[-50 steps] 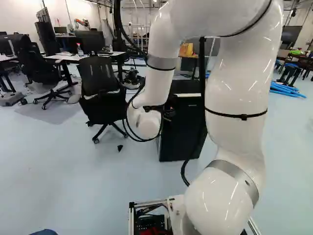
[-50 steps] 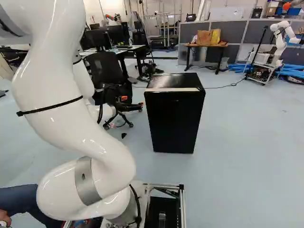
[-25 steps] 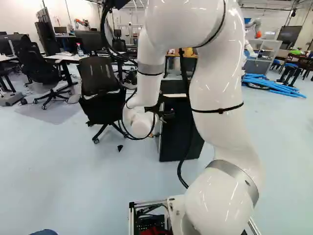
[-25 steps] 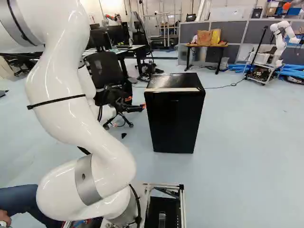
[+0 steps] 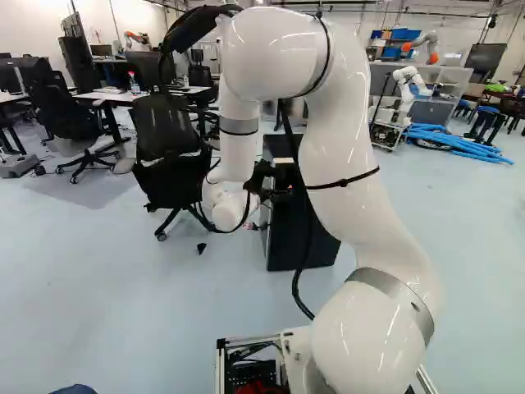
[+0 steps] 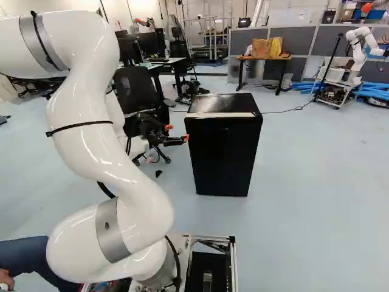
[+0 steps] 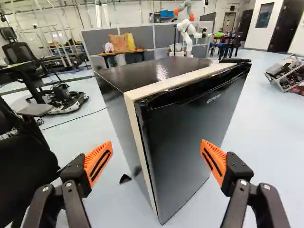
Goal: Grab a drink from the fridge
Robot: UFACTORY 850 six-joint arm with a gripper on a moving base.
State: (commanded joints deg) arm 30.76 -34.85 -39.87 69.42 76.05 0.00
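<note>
Black office chairs (image 5: pixel 70 123) stand beside white-topped desks (image 5: pixel 123 97), upper left of the left base view, before a white wall (image 5: pixel 33 25); grey partitions (image 6: pixel 296 40) back a table (image 6: pixel 264 59), upper right of the right base view, across pale-blue floor (image 6: pixel 328 213).

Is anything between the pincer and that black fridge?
Nothing shows there: in the wrist view, the stretch between the open pincer and the fridge looks bare.

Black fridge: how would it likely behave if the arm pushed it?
The fridge is probably stiff and fairly heavy, being a large, boxy cabinet. Taller than it is wide, it might rock or tip if pushed near the top. Its glossy door looks smooth, so the orange pads could slip on it.
</note>
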